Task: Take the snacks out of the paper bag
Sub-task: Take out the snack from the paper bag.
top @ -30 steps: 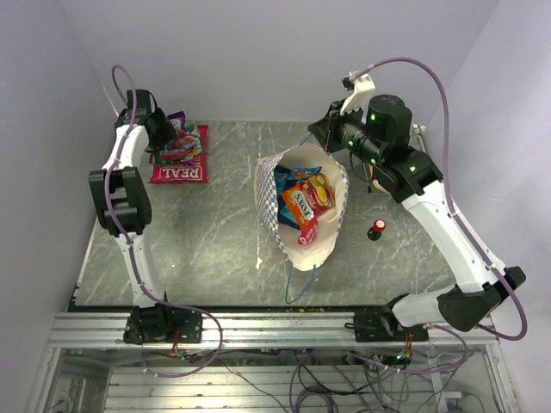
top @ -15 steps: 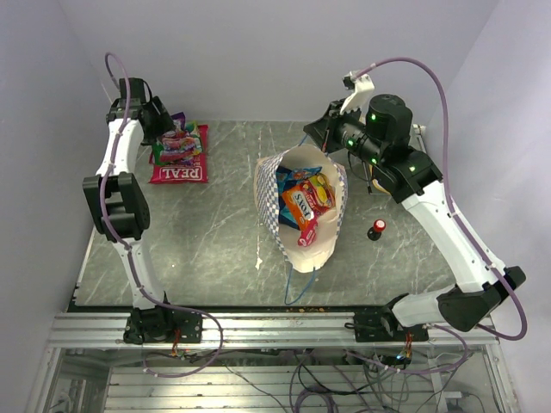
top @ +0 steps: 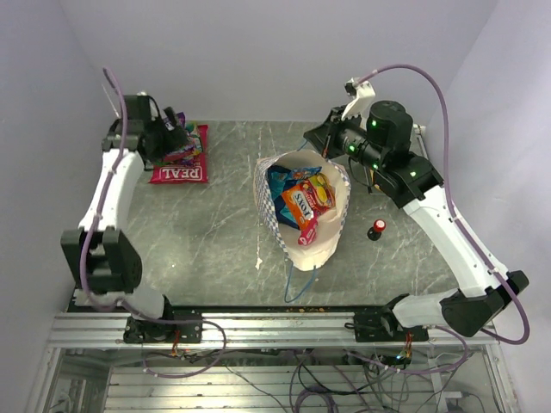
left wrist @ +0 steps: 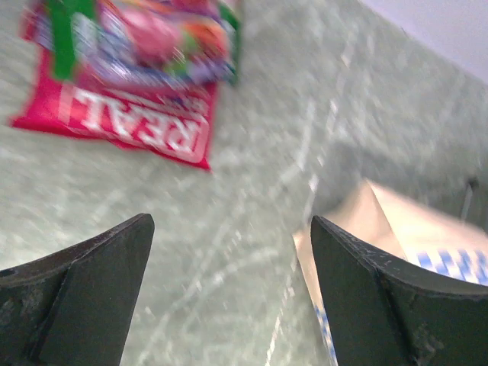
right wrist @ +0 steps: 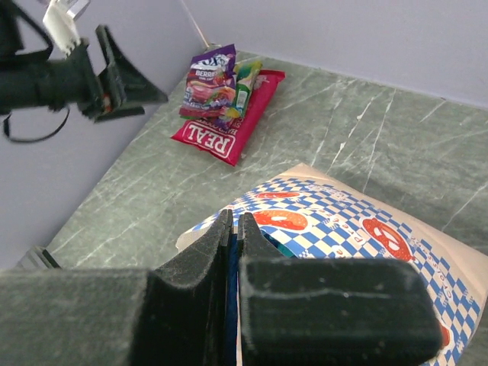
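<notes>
While the left gripper [left wrist: 229, 297] is spread wide and empty near the glossy red "REAL" packet [top: 179, 171] at far left, the blue-checkered paper bag [top: 320, 247] at centre is pinched by its thin cord [right wrist: 231, 305] in the closed right gripper [right wrist: 233, 225]. Slick foil snacks [top: 303, 203] are crowded inside; the soft paper could be torn by a tug.
</notes>
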{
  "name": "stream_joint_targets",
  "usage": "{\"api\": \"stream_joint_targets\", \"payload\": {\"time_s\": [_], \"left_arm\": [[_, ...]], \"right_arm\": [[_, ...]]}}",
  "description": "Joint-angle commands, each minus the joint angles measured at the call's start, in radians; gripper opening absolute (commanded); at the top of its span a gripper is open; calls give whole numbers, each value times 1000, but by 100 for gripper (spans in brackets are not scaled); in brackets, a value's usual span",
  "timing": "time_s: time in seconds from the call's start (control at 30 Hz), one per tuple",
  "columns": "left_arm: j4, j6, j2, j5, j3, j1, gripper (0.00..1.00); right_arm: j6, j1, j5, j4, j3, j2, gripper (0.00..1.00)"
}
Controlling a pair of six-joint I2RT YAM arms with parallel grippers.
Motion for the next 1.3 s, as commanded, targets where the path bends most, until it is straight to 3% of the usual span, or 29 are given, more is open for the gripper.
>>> {"api": "stream_joint_targets", "payload": {"time_s": [0.0, 0.2, 0.33, 0.57, 1.03, 1.27], "left_arm": [[17, -40, -196, 62, -181, -125, 94], [-42, -30, -442, 143, -310, -182, 91], [-40, -67, -581, 189, -360, -286, 88], [153, -164, -722, 133, -458, -530, 88], [290, 41, -444, -181, -307, -1020, 84], [332, 190, -218, -272, -218, -1096, 78]], "right_arm": [[6, -3, -34, 47, -22, -15, 0], [-32, -3, -83, 24, 19, 23, 0], [-63, -3, -85, 36, 17, 29, 0], [-57, -3, -92, 64, -1, 18, 0], [-42, -3, -74, 81, -7, 9, 0], [-41, -3, -60, 78, -9, 1, 0]]}}
